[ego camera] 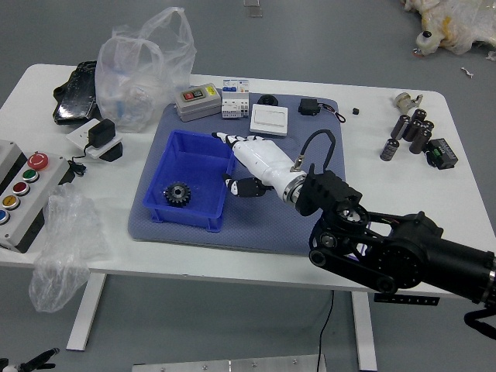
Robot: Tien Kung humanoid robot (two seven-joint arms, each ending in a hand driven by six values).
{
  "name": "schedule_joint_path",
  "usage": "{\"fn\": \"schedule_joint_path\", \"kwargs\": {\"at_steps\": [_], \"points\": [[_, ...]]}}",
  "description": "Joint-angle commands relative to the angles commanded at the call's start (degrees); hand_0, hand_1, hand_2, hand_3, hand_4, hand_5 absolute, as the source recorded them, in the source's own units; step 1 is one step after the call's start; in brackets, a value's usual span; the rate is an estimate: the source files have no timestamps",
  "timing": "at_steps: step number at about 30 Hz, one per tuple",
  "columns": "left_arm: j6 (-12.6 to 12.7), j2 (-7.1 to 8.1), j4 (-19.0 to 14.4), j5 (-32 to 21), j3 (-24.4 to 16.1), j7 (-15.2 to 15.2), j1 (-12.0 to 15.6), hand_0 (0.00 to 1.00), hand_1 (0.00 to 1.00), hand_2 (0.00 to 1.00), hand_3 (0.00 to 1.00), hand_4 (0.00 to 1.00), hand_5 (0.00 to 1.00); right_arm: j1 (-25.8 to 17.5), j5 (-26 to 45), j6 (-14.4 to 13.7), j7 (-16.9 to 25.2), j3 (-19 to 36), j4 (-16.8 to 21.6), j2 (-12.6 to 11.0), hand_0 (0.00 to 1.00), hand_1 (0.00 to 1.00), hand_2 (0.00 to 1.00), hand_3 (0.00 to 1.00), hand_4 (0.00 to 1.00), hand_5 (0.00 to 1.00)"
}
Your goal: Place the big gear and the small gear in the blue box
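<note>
Head view: at the near left corner, the left robot hand is only partly shown, and its state cannot be told. A thin clear bag is draped over the near edge of the surface; no contents can be made out. On the grey mat, the blue box is set open side up. Towards its near left corner, a dark toothed gear is contained, so one placement is judged done. Whether it is the big or small one cannot be told; no second gear can be identified, so completion cannot be confirmed. Beside the box's right wall, the right robot hand is opened wide, with nothing grasped. Farther off, a round black piece is seen by the mat's far edge, its kind unclear. The contents of the large plastic bag at far left cannot be distinguished.
</note>
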Motion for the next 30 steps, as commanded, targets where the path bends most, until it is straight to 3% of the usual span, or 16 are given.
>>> {"fn": "schedule_joint_path", "kwargs": {"at_steps": [6,7,12,13,24,25,30], "points": [[0.0,-0.02,0.0,-0.1,0.0,0.0,0.2,0.647,0.480,0.521,0.709,0.728,0.631,-1.7,0.9,0.2,-0.8,3.6,-3.9,-0.7,0.927,0.830,0.901,0.972,0.505,0.154],[0.0,-0.01,0.0,-0.1,0.0,0.0,0.2,0.647,0.480,0.521,0.709,0.727,0.629,-1.7,1.2,0.4,-0.8,3.5,-4.8,-0.7,0.931,0.829,0.891,0.968,0.691,0.223],[0.0,0.05,0.0,-0.1,0.1,-0.1,0.0,0.647,0.480,0.521,0.709,0.727,0.629,-1.6,4.0,2.8,-0.5,2.3,-9.9,-0.3,0.931,0.829,0.891,0.968,0.691,0.223],[0.0,0.05,0.0,-0.1,0.1,-0.1,0.0,0.647,0.479,0.522,0.708,0.727,0.629,-1.6,4.7,3.2,-0.4,1.9,-11.0,-0.2,0.942,0.835,0.895,0.973,0.973,0.501],[0.0,0.05,0.0,0.1,0.0,0.0,0.0,0.647,0.479,0.521,0.708,0.727,0.629,-0.9,8.2,3.3,-0.2,-1.5,-15.0,0.8,0.942,0.832,0.846,0.958,0.998,0.537],[0.0,0.05,0.0,0.1,0.0,0.0,0.0,0.647,0.479,0.522,0.708,0.727,0.629,-0.9,8.5,3.1,-0.3,-1.8,-15.2,0.9,0.931,0.816,0.800,0.850,0.945,0.491],[-0.1,0.04,0.0,0.3,-0.1,0.1,-0.1,0.647,0.479,0.522,0.708,0.727,0.629,-0.3,10.2,0.7,-0.1,-4.7,-16.3,1.6,0.931,0.816,0.800,0.850,0.945,0.491]]}}
